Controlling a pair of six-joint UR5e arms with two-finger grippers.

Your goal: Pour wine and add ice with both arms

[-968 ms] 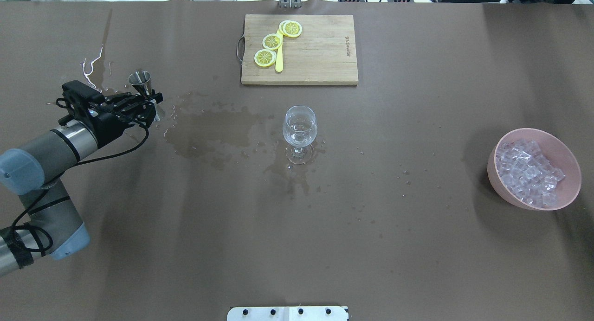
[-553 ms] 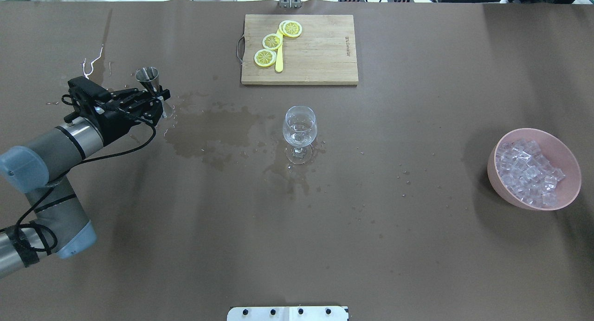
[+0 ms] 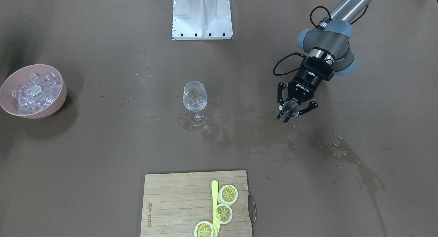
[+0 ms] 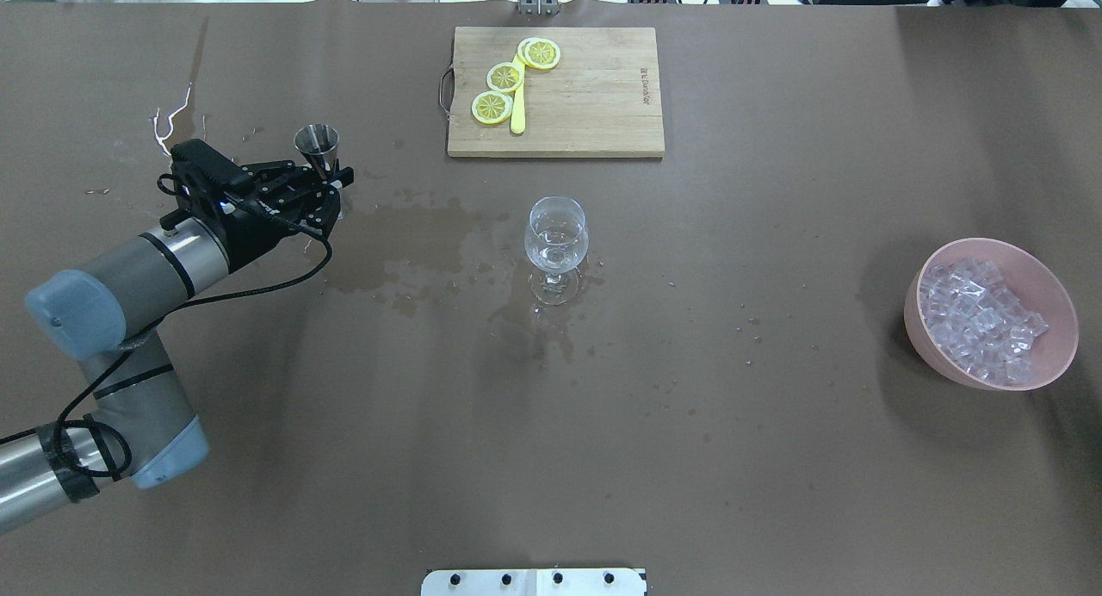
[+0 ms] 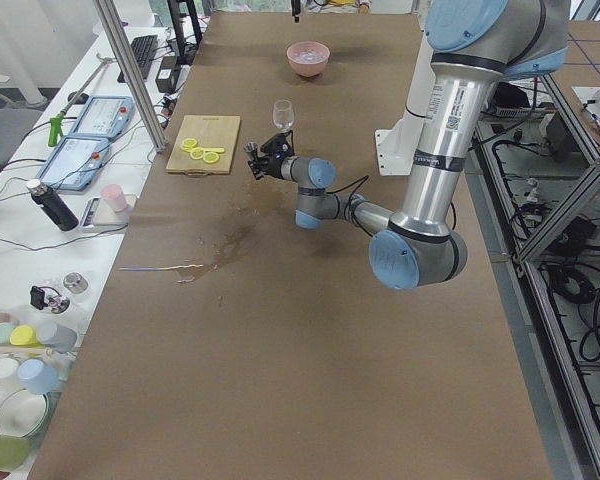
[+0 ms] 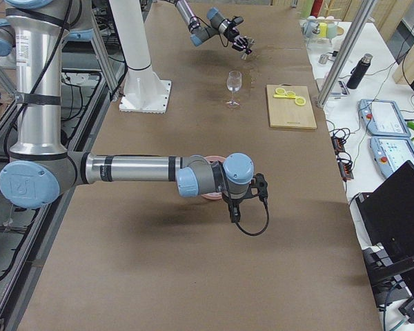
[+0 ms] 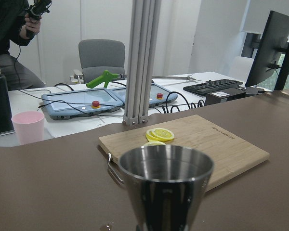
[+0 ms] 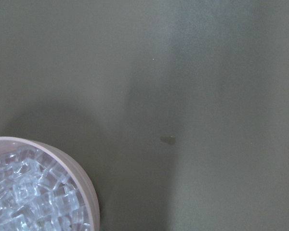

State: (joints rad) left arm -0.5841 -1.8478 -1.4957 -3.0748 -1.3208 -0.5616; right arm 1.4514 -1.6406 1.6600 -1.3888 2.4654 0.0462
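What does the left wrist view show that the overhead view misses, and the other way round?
Only the left wrist view shows a grey chair and a person at the top left, beyond the table.
Only the overhead view shows the left pincer shut on the jigger, the glass, the bowl of ice, and the spill on the table.
Both show the jigger, the board and the lemon slices.

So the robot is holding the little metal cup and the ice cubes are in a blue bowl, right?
Not quite. The bowl holding the ice cubes is pink, not blue; the overhead view shows it. The left gripper does hold the little metal cup.
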